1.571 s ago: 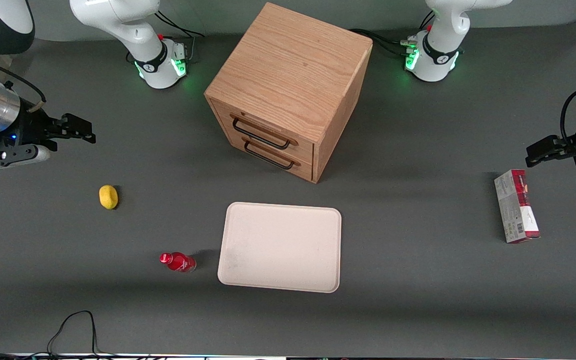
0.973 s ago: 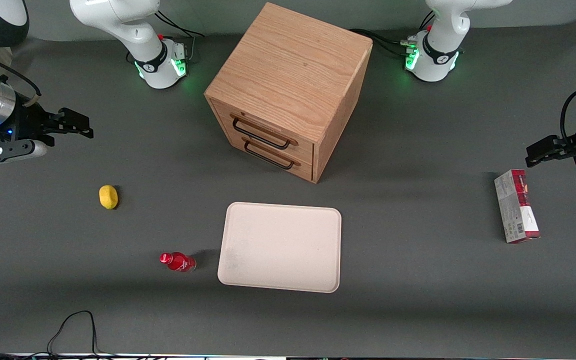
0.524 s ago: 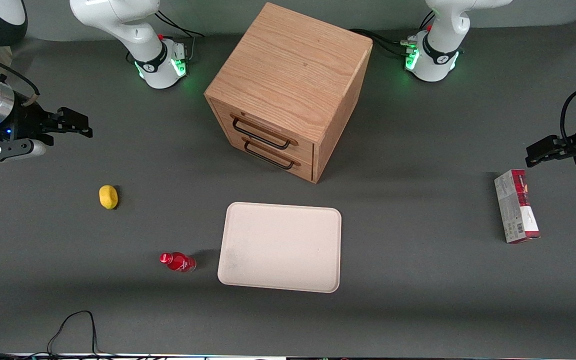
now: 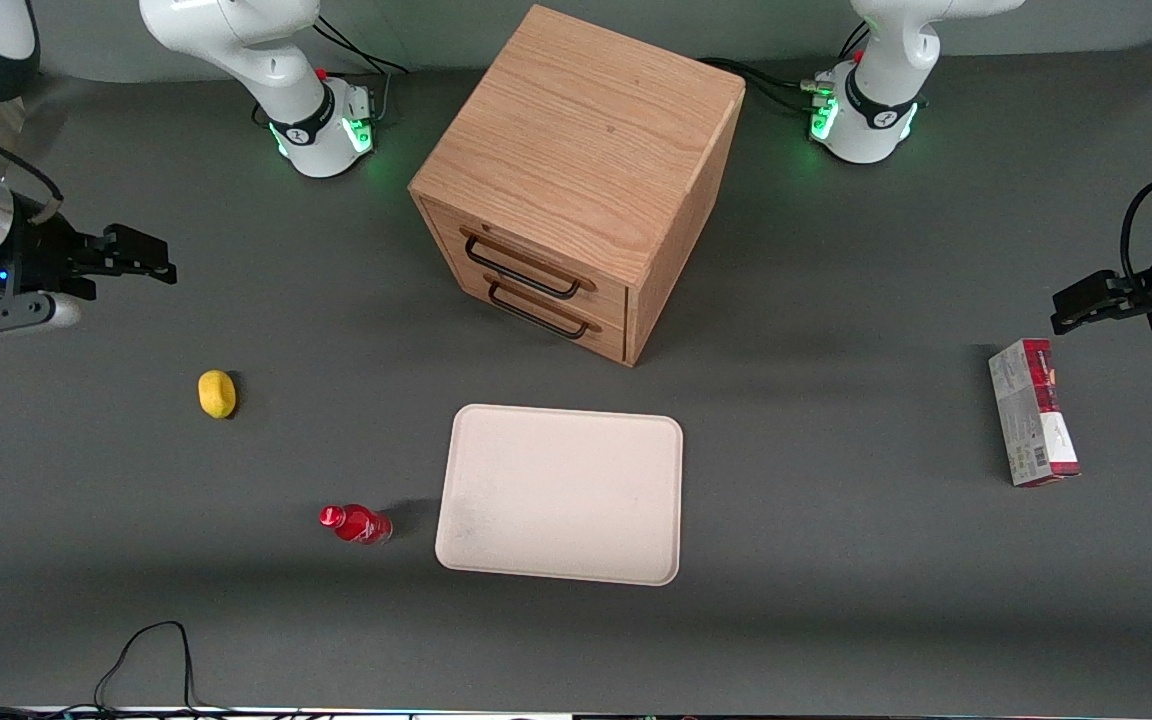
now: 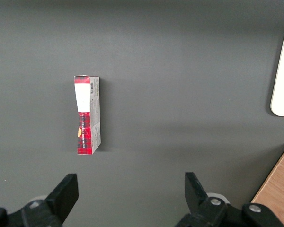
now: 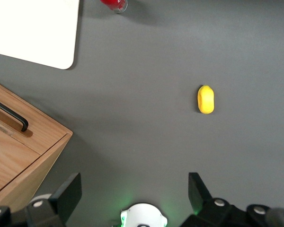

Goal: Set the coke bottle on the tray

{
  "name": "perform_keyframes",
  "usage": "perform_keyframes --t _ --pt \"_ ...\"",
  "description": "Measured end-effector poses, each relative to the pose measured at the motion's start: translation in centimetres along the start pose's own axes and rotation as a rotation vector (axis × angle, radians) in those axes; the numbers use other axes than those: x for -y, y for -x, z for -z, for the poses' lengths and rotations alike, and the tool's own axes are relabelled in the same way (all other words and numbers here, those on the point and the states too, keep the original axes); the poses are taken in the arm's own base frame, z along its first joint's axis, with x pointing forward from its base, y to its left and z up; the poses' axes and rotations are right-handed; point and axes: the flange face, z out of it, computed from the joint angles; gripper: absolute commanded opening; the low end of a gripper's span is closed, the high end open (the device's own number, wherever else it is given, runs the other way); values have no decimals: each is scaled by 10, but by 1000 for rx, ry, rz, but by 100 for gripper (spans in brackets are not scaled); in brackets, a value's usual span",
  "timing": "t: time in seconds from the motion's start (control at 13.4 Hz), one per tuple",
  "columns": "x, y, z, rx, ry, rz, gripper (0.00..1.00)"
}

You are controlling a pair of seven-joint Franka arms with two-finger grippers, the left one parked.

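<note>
Since the earlier frames the pincer (image 4: 141, 257) had hardly moved, its fingers still near that view's edge, while every object had kept its place. At this moment the pincer hung above bare tabletop with its fingers spread wide, as the right wrist view (image 6: 135, 194) confirmed; it held nothing and touched nothing. Nearest to it lay the yellow lemon-like object (image 4: 217, 393), closer to the front camera than the pincer. Closer still to that camera lay the coke bottle (image 4: 356, 523), upright on the tabletop, cap up and clear base down, just beside the tray's edge but apart from it. The tray carried nothing. The wooden drawer cabinet (image 4: 576, 170) stood farther from the front camera than the tray, and the red-and-white carton (image 4: 1032, 412) lay well off toward the parked arm's end. The transfer had, in my judgement, not yet begun. Risks noted: the bottle, standing upright, would likely tip if one finger met it before the other; a descent misjudged toward the tray could catch the raised rim; and the lemon-like object, being of similar size and nearer the pincer, could be taken by mistake.
</note>
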Motion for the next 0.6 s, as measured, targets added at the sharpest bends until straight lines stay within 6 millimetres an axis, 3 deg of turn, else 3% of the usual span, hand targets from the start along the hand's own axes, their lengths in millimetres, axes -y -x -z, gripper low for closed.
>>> perform_keyframes --t 0.15,0.37,0.6 --pt "19 -44 1 0 24 -56 100" --pt "68 -105 -39 3 32 -134 100" --pt "89 -130 -59 -20 32 -164 100"
